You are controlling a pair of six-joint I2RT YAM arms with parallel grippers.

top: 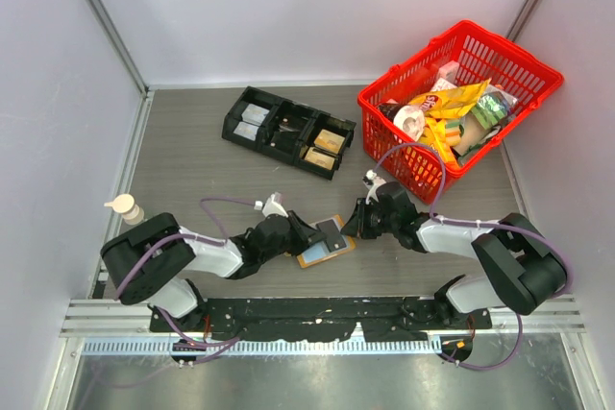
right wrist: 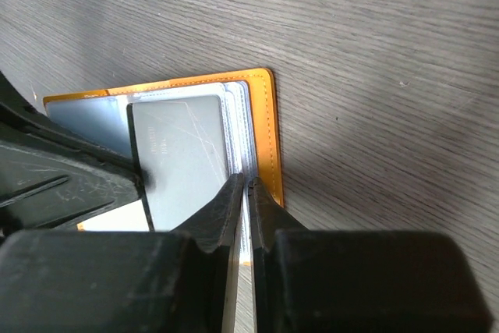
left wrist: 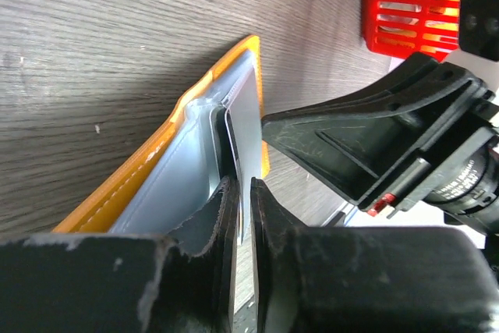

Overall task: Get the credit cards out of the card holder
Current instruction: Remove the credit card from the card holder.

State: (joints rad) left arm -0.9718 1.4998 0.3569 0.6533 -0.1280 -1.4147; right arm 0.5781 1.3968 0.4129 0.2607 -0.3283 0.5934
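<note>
The card holder (top: 320, 254) lies open on the table between my two arms, tan-orange outside with pale blue-grey panels. In the left wrist view its orange edge (left wrist: 152, 165) runs along the left. My left gripper (left wrist: 244, 185) is shut on the edge of a grey card (left wrist: 248, 118) that stands partly out of the holder's pocket. My right gripper (right wrist: 246, 181) is shut on the pale sleeve edges of the card holder (right wrist: 267, 126), next to the orange border. The grey card (right wrist: 183, 154) shows flat in that view. In the top view, the left gripper (top: 327, 234) and right gripper (top: 352, 226) meet over the holder.
A black compartment tray (top: 288, 132) with small items stands behind. A red basket (top: 399, 146) full of packets stands at the back right, close to the right arm. A small white bottle (top: 123, 206) stands at the left edge.
</note>
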